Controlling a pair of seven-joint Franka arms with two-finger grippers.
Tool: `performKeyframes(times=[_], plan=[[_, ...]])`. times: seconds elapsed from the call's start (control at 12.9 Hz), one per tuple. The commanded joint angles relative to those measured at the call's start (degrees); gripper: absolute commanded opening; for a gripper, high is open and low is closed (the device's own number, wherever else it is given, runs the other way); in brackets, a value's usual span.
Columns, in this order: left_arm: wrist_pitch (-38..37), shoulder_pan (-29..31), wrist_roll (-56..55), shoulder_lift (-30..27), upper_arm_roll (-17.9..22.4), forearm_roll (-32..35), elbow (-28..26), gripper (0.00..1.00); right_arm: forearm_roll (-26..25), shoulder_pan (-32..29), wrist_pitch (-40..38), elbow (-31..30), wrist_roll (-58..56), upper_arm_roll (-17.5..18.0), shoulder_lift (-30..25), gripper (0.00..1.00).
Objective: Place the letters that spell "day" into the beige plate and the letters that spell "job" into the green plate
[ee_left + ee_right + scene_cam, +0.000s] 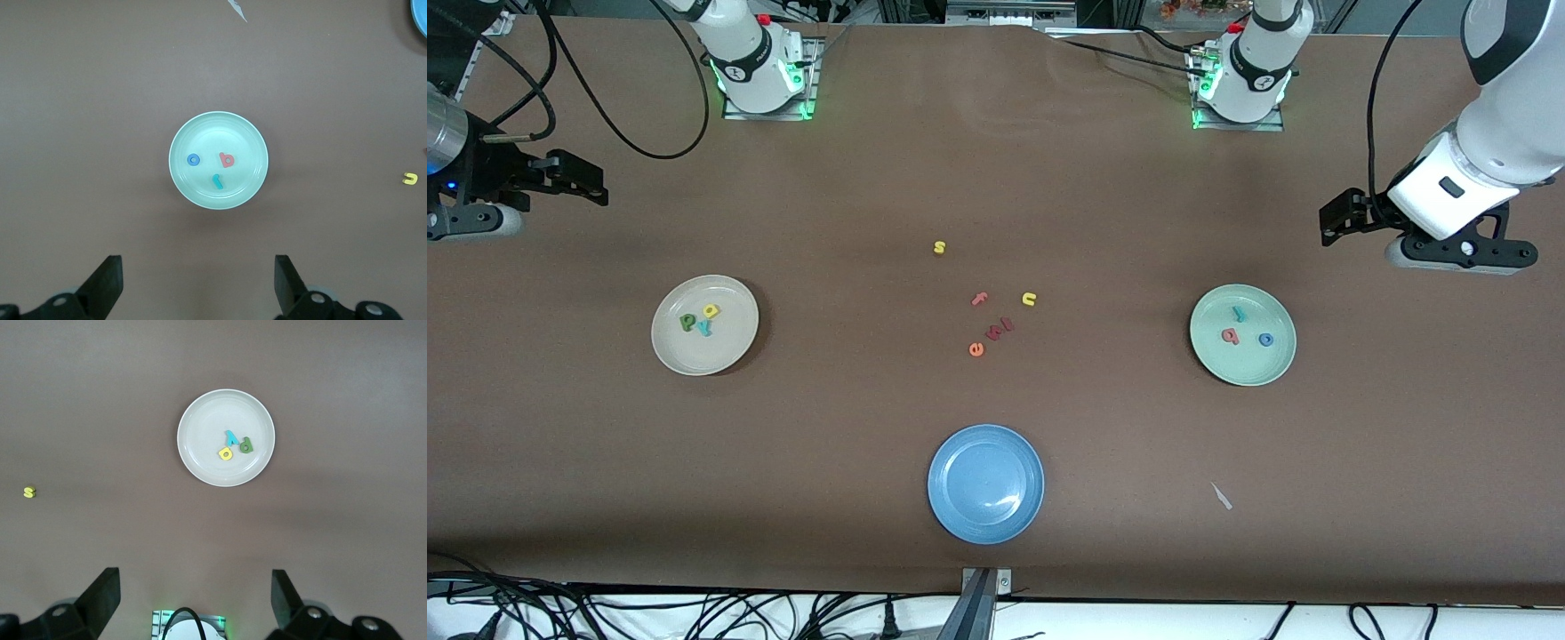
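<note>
Evidently the sorting is finished. Three letters, a green d (pixel 687 323), yellow a (pixel 711 310) and teal y (pixel 705 328), lie in the beige plate (pixel 734 351). Three more, a teal j (pixel 1238 313), pink b (pixel 1231 335) and blue o (pixel 1265 339), lie in the green plate (pixel 1249 369). One blue plate (pixel 985 483) is left bare, nearest the front camera. Six spare letters are scattered mid-table. The left gripper (pixel 1325 229) and right gripper (pixel 598 188) are held wide open and empty above the table ends.

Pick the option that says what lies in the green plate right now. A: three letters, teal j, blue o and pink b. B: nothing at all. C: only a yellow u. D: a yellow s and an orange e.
A: the green plate holds the teal j, the blue o and the pink b, while the yellow u lies on the table outside it.
</note>
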Motion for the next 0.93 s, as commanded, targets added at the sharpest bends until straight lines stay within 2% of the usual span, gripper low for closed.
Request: performKeyframes(times=[0.0,0.85], plan=[[-1.29,0.08,1.52,0.02,0.28,-1.95,1.19,1.0,-0.89,-0.03,-1.01,1.01,0.69,0.31,0.26,1.0],[-0.94,-0.1,3.19,0.37,0.36,-2.21,1.19,1.0,-1.15,-0.03,-1.19,0.83,0.69,0.4,0.26,1.0]])
